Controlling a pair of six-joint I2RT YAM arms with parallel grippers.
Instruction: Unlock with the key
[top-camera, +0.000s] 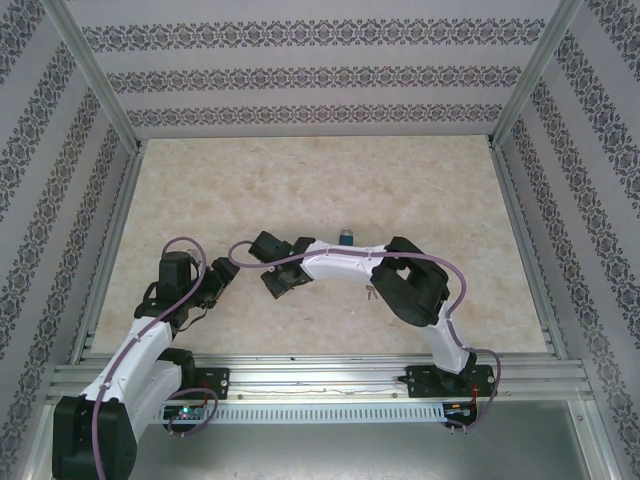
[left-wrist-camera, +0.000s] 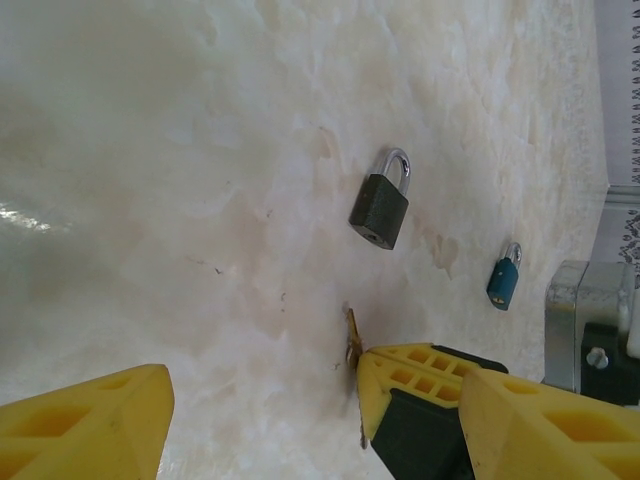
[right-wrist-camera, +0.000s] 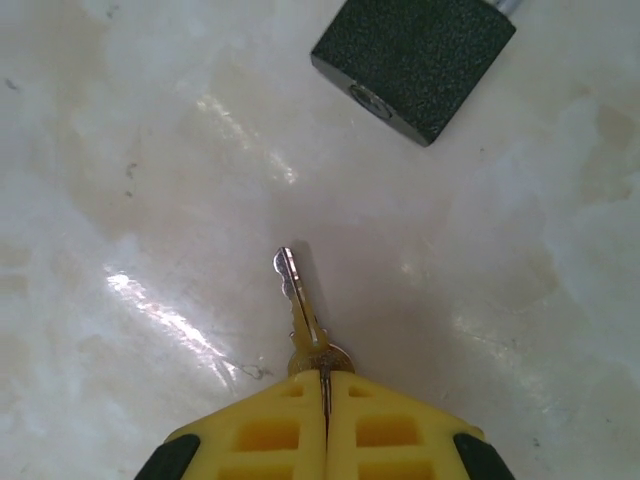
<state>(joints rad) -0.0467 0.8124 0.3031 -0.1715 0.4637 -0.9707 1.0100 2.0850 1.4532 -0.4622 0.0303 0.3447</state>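
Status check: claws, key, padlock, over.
Right claw shut on key, dark padlock ahead, not touching. Left claw open, holding nothing. Path between key and padlock clear; blue padlock sits apart.

Dark padlock (left-wrist-camera: 379, 210) on table (left-wrist-camera: 150, 200), blue padlock (left-wrist-camera: 503, 281) apart; right hand (left-wrist-camera: 370, 382) pinches key (left-wrist-camera: 352, 338) nearby.

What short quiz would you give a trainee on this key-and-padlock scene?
1. True or false: the right claw is shut on the key.
2. How many padlocks lie on the table? A one, B two, C three.
3. Fill in: the left claw is ____.

Key: 1 true. 2 B, the dark padlock and the blue padlock. 3 open.
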